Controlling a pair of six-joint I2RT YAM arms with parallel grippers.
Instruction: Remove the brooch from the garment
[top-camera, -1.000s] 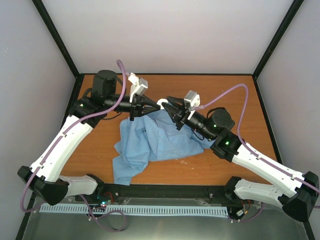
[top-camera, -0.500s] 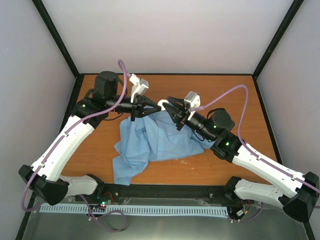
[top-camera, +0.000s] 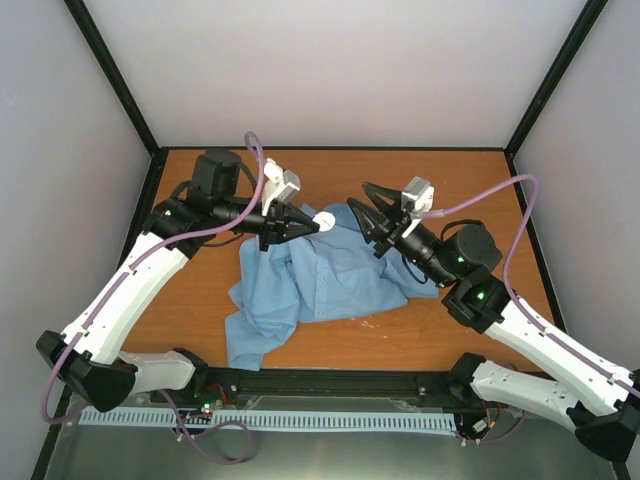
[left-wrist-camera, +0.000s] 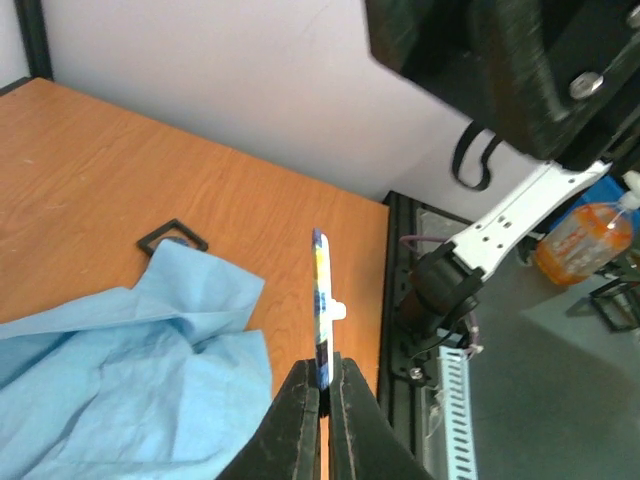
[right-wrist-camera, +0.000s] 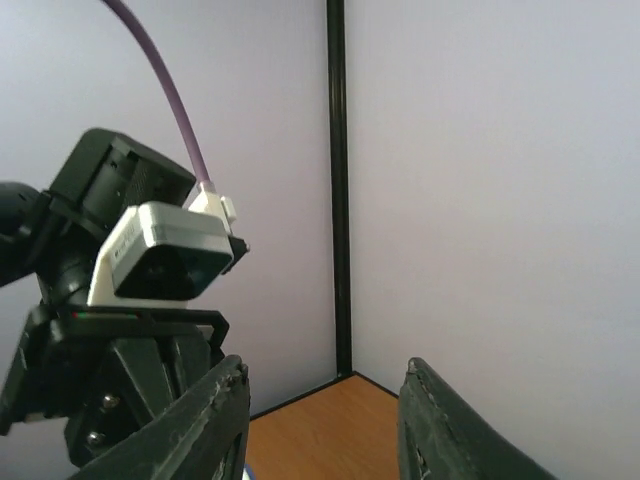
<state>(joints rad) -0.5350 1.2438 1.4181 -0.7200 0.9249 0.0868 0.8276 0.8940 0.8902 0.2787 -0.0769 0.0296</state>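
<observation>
In the left tool (left-wrist-camera: 322, 372), the brooch (left-wrist-camera: 320, 290), edge-on, face indistinct.

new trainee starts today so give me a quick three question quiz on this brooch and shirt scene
1. True or false: the right claw grips the shirt.
2. Which claw holds the brooch? A left, B right, C neither.
3. Fill in: the shirt lies on the ___.
Key: 1 false, it is open and empty. 2 A, the left claw pinches it. 3 table.
</observation>
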